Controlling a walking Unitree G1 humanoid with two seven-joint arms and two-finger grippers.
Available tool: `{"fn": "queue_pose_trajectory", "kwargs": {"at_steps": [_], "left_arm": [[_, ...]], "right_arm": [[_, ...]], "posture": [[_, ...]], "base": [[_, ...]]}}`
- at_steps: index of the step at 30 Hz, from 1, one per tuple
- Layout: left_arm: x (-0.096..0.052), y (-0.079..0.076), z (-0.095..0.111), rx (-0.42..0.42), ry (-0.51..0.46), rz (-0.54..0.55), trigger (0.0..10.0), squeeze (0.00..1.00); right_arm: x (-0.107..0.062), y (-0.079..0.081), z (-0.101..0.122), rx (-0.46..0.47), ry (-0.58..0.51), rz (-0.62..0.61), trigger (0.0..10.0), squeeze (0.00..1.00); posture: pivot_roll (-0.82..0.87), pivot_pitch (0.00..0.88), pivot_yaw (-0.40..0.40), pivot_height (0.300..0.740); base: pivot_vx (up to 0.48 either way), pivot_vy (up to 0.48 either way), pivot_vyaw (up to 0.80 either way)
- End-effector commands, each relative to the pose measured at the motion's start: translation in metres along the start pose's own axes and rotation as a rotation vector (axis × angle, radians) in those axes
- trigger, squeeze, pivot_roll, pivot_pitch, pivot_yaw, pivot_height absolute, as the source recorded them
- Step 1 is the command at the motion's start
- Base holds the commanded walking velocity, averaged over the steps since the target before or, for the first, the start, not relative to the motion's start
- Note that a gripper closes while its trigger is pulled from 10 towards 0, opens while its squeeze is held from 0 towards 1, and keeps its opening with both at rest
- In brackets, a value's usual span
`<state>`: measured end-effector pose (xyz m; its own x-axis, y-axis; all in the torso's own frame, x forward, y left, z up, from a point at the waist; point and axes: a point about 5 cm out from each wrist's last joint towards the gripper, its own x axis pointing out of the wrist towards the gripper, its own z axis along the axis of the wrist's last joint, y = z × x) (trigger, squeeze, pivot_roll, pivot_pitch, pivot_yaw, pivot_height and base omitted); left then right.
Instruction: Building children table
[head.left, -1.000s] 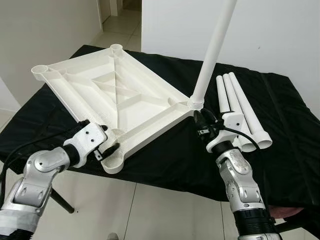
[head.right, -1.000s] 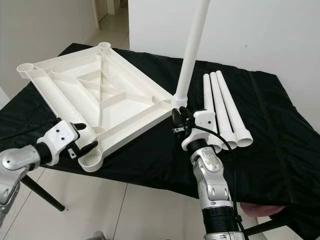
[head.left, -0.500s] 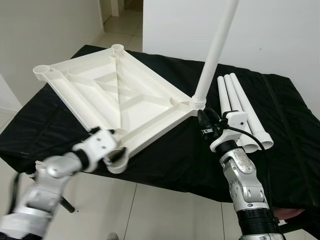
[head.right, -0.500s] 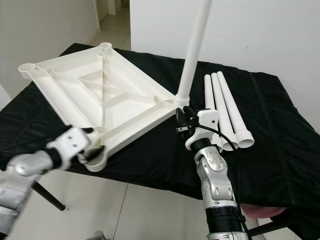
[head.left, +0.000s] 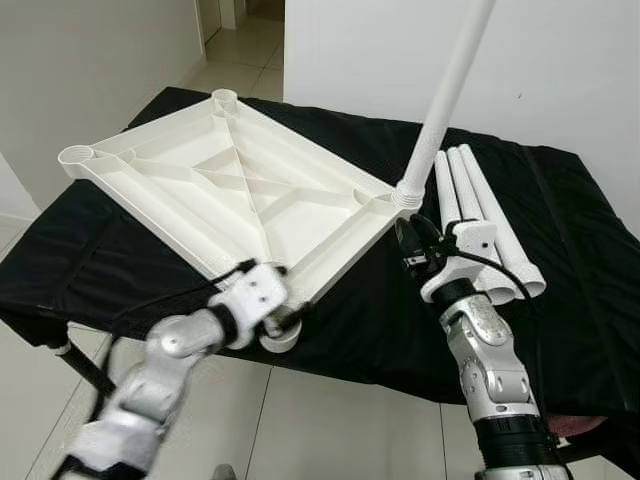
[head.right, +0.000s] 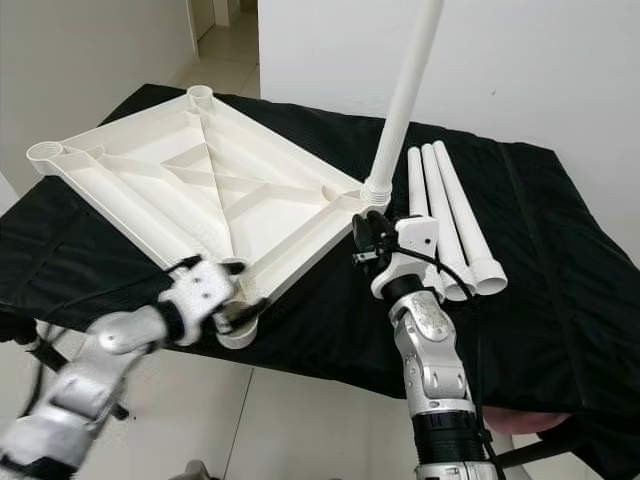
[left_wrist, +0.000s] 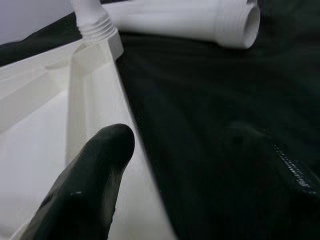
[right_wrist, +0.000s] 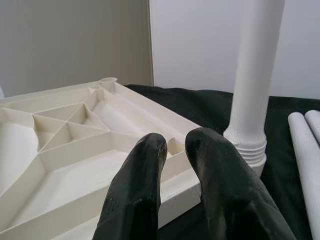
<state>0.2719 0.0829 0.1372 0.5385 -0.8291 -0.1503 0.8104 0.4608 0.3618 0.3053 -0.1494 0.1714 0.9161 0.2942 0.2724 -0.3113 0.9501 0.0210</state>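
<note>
Left claw (head.left: 283, 318) open at near corner of upturned white tabletop (head.left: 230, 190), right claw (head.right: 364, 238) closed and empty just beside upright leg (head.right: 404, 100), spare legs (head.right: 450, 220) on bench (head.right: 560, 250)

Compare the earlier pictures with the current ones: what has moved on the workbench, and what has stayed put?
The left gripper has swung the tabletop's near corner toward the robot's right, turning the upside-down tabletop; the fitted leg tilts with it. The right gripper stays by that leg's socket, and the three loose legs lie unmoved.
</note>
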Motion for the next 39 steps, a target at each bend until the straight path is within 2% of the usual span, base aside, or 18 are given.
{"fn": "queue_pose_trajectory", "kwargs": {"at_steps": [1, 6, 9, 14, 17, 22, 26, 35, 39], "left_arm": [[-0.002, 0.009, 0.003, -0.02, -0.009, 0.073, 10.0, 0.0], [-0.009, 0.021, 0.012, -0.024, -0.048, 0.106, 10.0, 0.0], [-0.027, 0.037, 0.02, -0.022, -0.071, 0.123, 10.0, 0.0], [-0.036, 0.042, 0.019, -0.003, -0.052, 0.117, 10.0, 0.0], [-0.051, 0.044, 0.014, -0.017, -0.024, 0.104, 10.0, 0.0], [-0.052, 0.044, 0.013, -0.02, -0.016, 0.104, 10.0, 0.0], [-0.051, 0.045, 0.014, -0.025, -0.017, 0.111, 10.0, 0.0], [-0.056, 0.05, 0.015, -0.036, -0.009, 0.115, 10.0, 0.0], [-0.058, 0.052, 0.016, -0.037, -0.008, 0.113, 10.0, 0.0]], "right_arm": [[-0.001, -0.004, -0.003, 0.013, 0.021, -0.013, 10.0, 0.0], [-0.001, -0.004, -0.004, 0.014, 0.024, -0.013, 10.0, 0.0], [-0.001, -0.004, -0.004, 0.019, 0.02, -0.015, 10.0, 0.0], [-0.001, -0.004, -0.005, 0.018, 0.022, -0.015, 10.0, 0.0], [-0.002, -0.002, -0.007, 0.005, 0.017, -0.013, 10.0, 0.0], [-0.001, -0.004, -0.007, 0.004, 0.013, -0.026, 10.0, 0.0], [0.006, -0.005, -0.006, 0.008, 0.009, -0.034, 10.0, 0.0], [0.008, -0.008, -0.004, -0.005, 0.009, -0.036, 10.0, 0.0], [0.008, -0.016, -0.001, -0.018, 0.006, -0.051, 10.0, 0.0]], "posture": [[-0.02, 0.072, -0.062, 0.74], [-0.01, 0.071, -0.059, 0.74], [0.0, 0.074, -0.058, 0.74], [0.0, 0.066, -0.059, 0.74], [0.01, 0.03, -0.056, 0.74], [0.02, 0.017, -0.049, 0.74], [0.02, 0.032, -0.051, 0.74], [0.02, 0.067, -0.051, 0.74], [0.03, 0.081, -0.074, 0.74]], "base": [[0.0, 0.0, 0.0], [0.0, 0.0, 0.0], [0.0, 0.0, 0.0], [0.0, 0.0, 0.0], [0.0, 0.0, 0.0], [0.0, 0.0, 0.0], [0.0, 0.0, 0.0], [0.0, 0.0, 0.0], [0.0, 0.0, 0.0]]}}
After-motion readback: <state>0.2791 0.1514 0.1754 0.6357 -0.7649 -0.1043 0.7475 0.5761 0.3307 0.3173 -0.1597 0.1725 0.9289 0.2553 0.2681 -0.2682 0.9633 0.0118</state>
